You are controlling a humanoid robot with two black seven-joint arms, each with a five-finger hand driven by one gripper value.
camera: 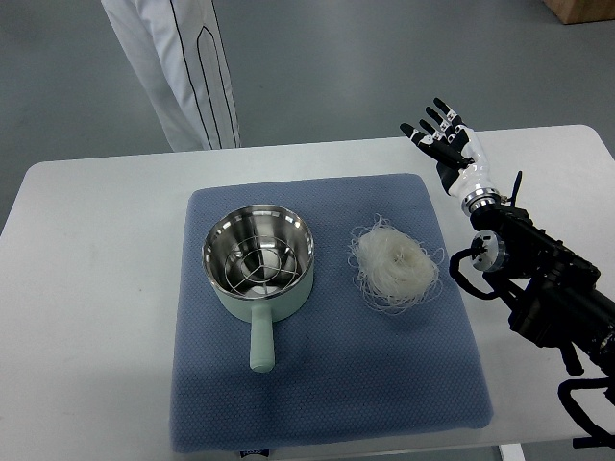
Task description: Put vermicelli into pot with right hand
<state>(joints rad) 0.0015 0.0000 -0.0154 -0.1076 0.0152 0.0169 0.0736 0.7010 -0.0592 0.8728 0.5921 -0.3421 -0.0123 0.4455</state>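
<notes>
A: Start at the near edge. What lies closest?

B: The blue mat (327, 384) covers the middle of the white table (86, 288), probably to stop the pot sliding and to cushion it. On it the pot (258, 261) stands upright, its handle pointing toward the robot's side, with a wire rack visible inside and nothing else in it.

A: And the vermicelli?

B: The vermicelli (392, 265) sits as a loose white nest on the mat, just beside the pot on its right, not touching it. That puts it on the working arm's side, so I judge the carry to the pot is short.

A: Where is the right hand?

B: The right hand (450, 144) is farther back, over the table's far right part, well apart from the nest. Its fingers are spread and it holds nothing. I take that as a readied posture before reaching; nothing is grasped yet.

A: Anything beyond?

B: A person's white trouser leg (183, 67) stands past the table's far edge. The left arm does not show.
</notes>
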